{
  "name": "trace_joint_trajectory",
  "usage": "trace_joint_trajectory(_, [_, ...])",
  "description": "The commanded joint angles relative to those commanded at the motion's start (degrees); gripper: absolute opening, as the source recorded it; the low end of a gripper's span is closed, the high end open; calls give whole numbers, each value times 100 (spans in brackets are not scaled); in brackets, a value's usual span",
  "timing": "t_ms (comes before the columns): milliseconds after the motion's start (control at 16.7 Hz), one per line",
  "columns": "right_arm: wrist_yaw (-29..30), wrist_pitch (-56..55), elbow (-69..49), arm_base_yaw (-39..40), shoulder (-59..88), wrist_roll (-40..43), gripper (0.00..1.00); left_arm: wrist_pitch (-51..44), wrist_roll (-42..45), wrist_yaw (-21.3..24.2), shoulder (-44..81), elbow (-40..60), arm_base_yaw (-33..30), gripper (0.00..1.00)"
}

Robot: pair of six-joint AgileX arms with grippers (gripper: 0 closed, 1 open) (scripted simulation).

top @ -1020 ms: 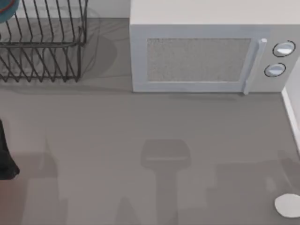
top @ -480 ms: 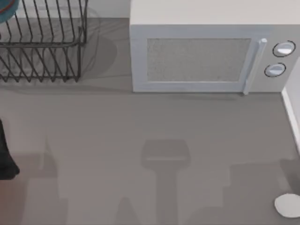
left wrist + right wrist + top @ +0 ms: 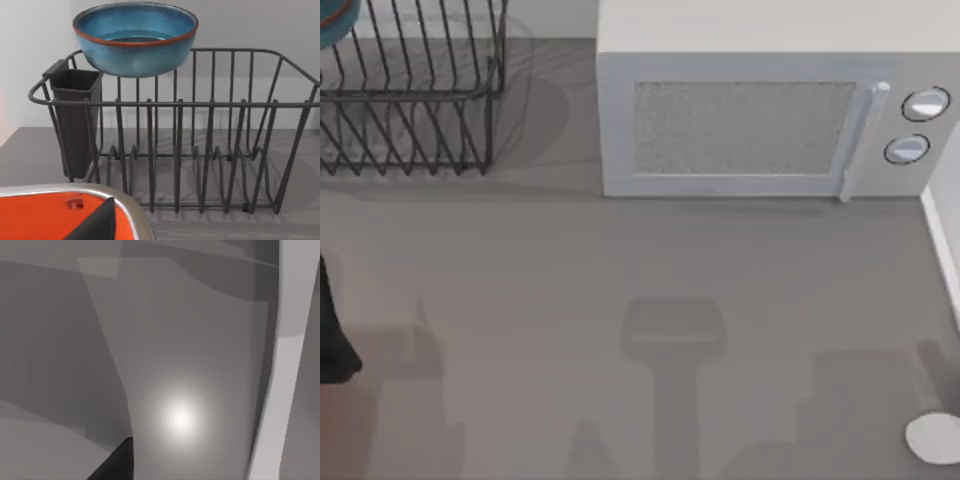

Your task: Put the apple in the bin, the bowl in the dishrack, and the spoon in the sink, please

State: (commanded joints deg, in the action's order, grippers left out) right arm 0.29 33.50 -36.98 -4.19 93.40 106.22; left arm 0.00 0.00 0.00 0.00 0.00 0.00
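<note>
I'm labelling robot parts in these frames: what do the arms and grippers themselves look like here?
Little of them shows. At the top view's left edge, a matte black, blocky piece of the left arm pokes in, with no cables or markings. The left wrist view shows a dark charcoal wedge-shaped tip of the left gripper, and the right wrist view a similar black angular tip of the right gripper.

White microwave [image 3: 770, 110] at table [image 3: 620, 260] back, right of centre; black utensil caddy [image 3: 75, 120] nr rack corner.

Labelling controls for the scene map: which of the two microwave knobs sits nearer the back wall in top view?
The larger knob, nearest the microwave's top right corner. The other knob sits below it and slightly left, closer to the door handle.
</note>
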Motion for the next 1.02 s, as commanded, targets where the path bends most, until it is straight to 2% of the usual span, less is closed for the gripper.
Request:
trace_joint_trajectory(360, [0,0,0,0,0,0,2,0,0,0,0,0,0,100])
trace_joint_trajectory(840, [0,0,0,0,0,0,0,0,0,0,0,0,0,100])
trace_joint_trajectory(900, [147,584,-212,43,-408,-243,0,0,0,0,0,0,0,100])
trace_joint_trajectory(1020, [147,677,-287,40,-437,-225,0,0,0,0,0,0,0,100])
